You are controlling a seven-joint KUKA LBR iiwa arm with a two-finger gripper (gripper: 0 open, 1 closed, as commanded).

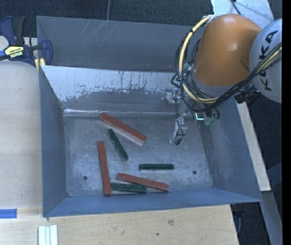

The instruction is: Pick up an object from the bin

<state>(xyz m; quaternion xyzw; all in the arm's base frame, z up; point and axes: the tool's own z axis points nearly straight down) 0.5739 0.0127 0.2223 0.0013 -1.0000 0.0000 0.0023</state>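
My gripper [178, 137] hangs over the right part of the bin floor, fingertips close together with nothing between them. Below it, a short dark green stick [156, 166] lies flat. To its left a red-brown and pale bar [123, 128] lies slanted, with another dark green stick [117, 145] just beneath it.
A long red-brown stick [103, 168] lies upright in view at the left. Near the front wall a red-brown stick [142, 182] crosses a dark green one [127, 188]. The arm with its orange dome reaches in from the upper right.
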